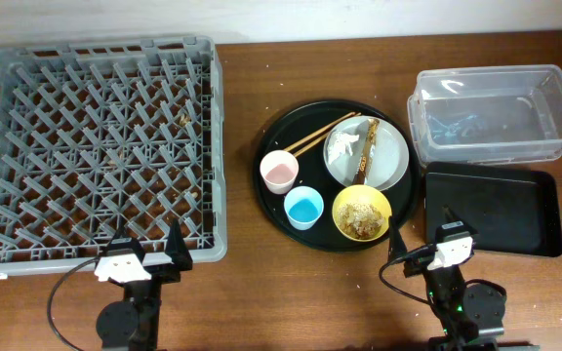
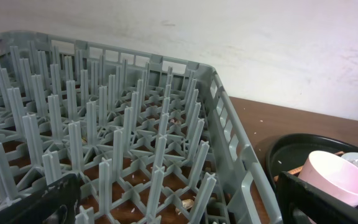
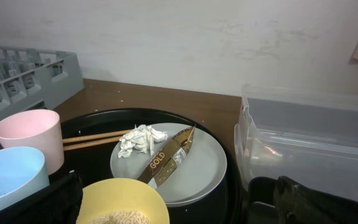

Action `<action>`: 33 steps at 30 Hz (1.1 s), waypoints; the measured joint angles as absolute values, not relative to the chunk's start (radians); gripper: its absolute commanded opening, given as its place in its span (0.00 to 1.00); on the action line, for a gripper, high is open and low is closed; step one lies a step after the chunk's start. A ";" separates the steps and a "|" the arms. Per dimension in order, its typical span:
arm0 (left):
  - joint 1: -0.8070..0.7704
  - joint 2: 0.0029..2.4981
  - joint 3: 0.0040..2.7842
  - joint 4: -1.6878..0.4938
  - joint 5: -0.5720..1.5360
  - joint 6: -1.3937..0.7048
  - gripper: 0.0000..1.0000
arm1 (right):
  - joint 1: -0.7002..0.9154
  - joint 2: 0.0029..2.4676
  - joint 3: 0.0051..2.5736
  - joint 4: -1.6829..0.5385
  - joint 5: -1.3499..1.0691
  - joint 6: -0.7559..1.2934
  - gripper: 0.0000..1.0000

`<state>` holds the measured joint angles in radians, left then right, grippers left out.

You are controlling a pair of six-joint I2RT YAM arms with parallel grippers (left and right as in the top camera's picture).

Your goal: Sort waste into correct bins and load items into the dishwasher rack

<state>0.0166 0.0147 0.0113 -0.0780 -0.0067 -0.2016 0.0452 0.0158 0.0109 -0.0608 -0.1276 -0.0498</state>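
The grey dishwasher rack (image 1: 213,127) stands at the left with no dishes in it. The plate (image 1: 388,166) holds a crumpled napkin (image 3: 142,140) and a gold-brown wrapper (image 3: 169,158). Chopsticks (image 1: 320,135) lie beside it. The pink cup (image 1: 280,173), blue cup (image 1: 303,208) and yellow bowl (image 1: 361,213) of beige food scraps stand in front. The clear tub (image 1: 486,78) and shallow black tray (image 1: 496,210) are at the right. My left gripper (image 1: 151,249) is open at the rack's near edge. My right gripper (image 1: 425,239) is open and empty, near the bowl.
The plate, cups, bowl and chopsticks all sit on a large round black tray (image 1: 408,200) in the middle. A few crumbs lie on the rack floor (image 2: 188,202). Bare brown table lies between the rack and the round tray.
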 measured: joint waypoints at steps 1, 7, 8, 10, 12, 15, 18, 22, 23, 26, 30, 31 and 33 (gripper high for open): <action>0.017 0.015 0.011 -0.078 -0.007 -0.202 0.99 | 0.045 0.016 0.011 -0.061 -0.128 -0.049 0.98; 0.017 0.015 0.011 -0.078 -0.007 -0.202 0.99 | 0.045 0.016 0.011 -0.061 -0.128 -0.050 0.98; 0.017 0.015 0.011 -0.078 -0.007 -0.202 0.99 | 0.045 0.016 0.011 -0.061 -0.128 -0.049 0.98; 0.017 0.015 0.011 -0.078 -0.007 -0.202 0.99 | 0.045 0.016 0.011 -0.061 -0.128 -0.050 0.98; 0.017 0.015 0.011 -0.078 -0.007 -0.202 0.99 | 0.045 0.016 0.011 -0.061 -0.128 -0.049 0.98; 0.017 0.015 0.011 -0.078 -0.007 -0.202 0.99 | 0.045 0.016 0.011 -0.061 -0.128 -0.050 0.99; 0.017 0.015 0.011 -0.078 -0.007 -0.202 0.99 | 0.045 0.016 0.011 -0.061 -0.128 -0.049 0.98; 0.017 0.015 0.011 -0.078 -0.007 -0.202 0.99 | 0.045 0.016 0.011 -0.061 -0.128 -0.050 0.99; 0.017 0.015 0.011 -0.078 -0.007 -0.202 0.99 | 0.045 0.016 0.011 -0.061 -0.128 -0.050 0.99; 0.017 0.015 0.011 -0.075 -0.007 -0.202 0.99 | 0.045 0.016 0.011 -0.058 -0.128 -0.050 0.98; 0.017 0.015 0.010 0.008 0.028 -0.201 0.99 | 0.045 0.016 0.011 0.022 -0.176 -0.005 0.98; 0.017 0.015 0.014 0.074 0.066 -0.201 0.99 | 0.045 0.016 0.011 0.060 -0.214 0.052 0.98; 0.017 0.019 0.053 0.036 0.106 -0.201 0.99 | 0.045 0.019 0.038 0.022 -0.264 0.114 0.98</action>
<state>0.0166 0.0193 0.0528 0.0360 0.1059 -0.2012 0.0452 0.0189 0.0376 0.0216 -0.2638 0.1143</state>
